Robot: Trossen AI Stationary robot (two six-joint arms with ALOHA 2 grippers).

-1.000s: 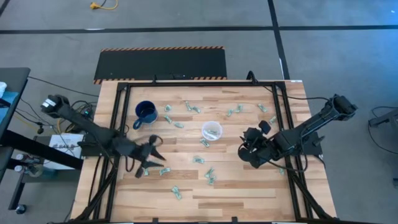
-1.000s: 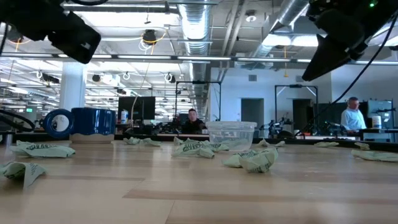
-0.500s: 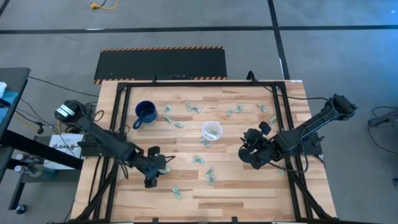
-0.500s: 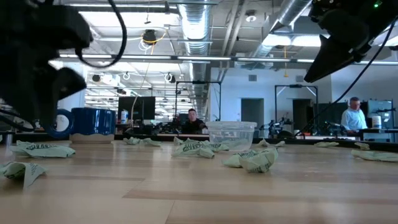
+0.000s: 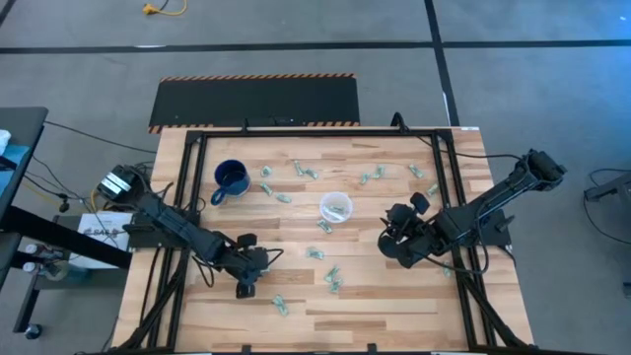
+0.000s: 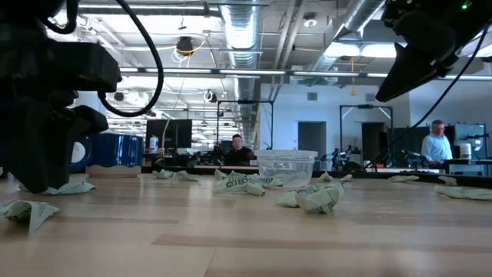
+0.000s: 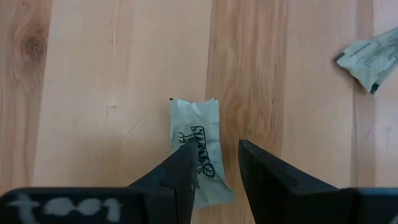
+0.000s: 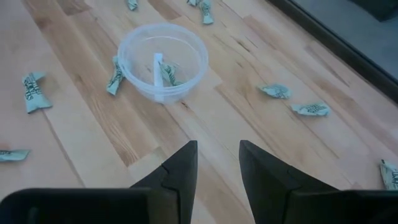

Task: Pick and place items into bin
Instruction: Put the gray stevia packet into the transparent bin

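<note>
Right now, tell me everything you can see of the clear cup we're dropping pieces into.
The clear cup is small, round and looks like thin translucent plastic with whitish walls. It stands upright and open-topped near the middle of the wooden table. Inside lie at least one green-and-white wrapped piece and a white strip. Another wrapped piece lies against its outer wall. Neither gripper touches it; it stands ahead of the right gripper.

One clear cup point(image 5: 336, 208); one blue mug point(image 5: 232, 178); two arms — wrapped pieces point(image 5: 283, 307) scattered, roughly twenty.
</note>
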